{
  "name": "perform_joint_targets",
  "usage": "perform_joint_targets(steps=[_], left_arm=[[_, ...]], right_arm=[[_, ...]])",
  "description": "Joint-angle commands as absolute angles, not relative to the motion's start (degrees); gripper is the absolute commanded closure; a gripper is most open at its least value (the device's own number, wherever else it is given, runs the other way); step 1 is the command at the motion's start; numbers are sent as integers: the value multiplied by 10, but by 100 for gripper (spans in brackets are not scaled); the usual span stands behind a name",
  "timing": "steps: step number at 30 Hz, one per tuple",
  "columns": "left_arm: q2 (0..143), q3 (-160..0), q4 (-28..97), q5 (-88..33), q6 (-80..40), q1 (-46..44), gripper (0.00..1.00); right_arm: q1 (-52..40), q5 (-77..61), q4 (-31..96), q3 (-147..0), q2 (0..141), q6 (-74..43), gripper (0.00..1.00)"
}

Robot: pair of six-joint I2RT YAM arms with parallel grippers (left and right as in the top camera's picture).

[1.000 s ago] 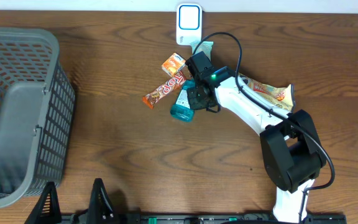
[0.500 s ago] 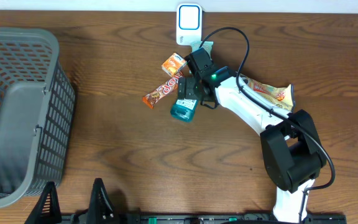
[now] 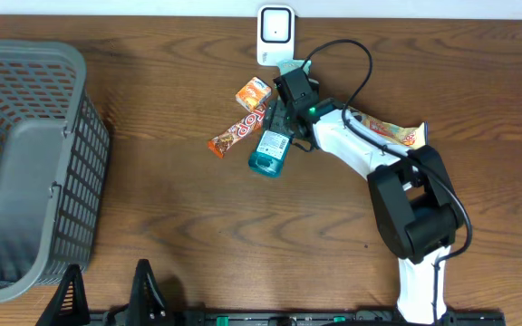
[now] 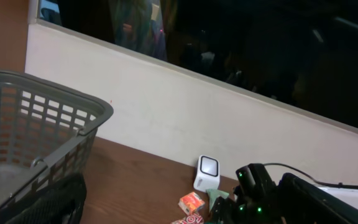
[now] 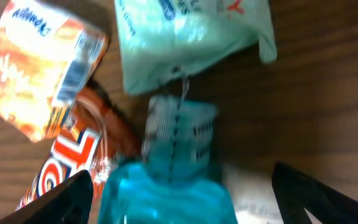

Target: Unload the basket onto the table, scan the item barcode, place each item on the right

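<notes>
Item — teal bottle (image 3: 268, 152): lies on its side on the table (image 3: 198, 235), white label up, just beside the candy bar (image 3: 238, 131) and apart from the scanner (image 3: 275, 32)

Right gripper (image 5: 182, 177): hangs over the bottle's label end with its jaws spread wide, gripping nothing

Left gripper (image 3: 107, 290): sits at the near edge, fingers apart and empty

Risks, as we judge them — closing here could pinch the mint pouch (image 5: 191, 37) or candy bar along with the bottle, since they crowd together. The round bottle may roll off the fingers. A label turned from the scanner gives no read
</notes>
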State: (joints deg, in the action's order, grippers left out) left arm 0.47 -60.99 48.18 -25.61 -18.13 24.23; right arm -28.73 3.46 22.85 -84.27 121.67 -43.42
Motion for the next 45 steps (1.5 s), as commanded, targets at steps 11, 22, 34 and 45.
perform_joint_targets(steps=[11,22,34,45], left_arm=[[2,-608,480,-263,-176,245,2],[2,-608,480,-263,-176,245,2],[2,-608,480,-263,-176,245,2],[2,-608,480,-263,-176,245,2]], right_arm=[[-289,20,201,-843,1267,-415,45],[-285,9,196,-845,1265,-360,68],[-286,-12,211,-846,1189,-270,99],[-286,-12,252,-846,1095,-239,99]])
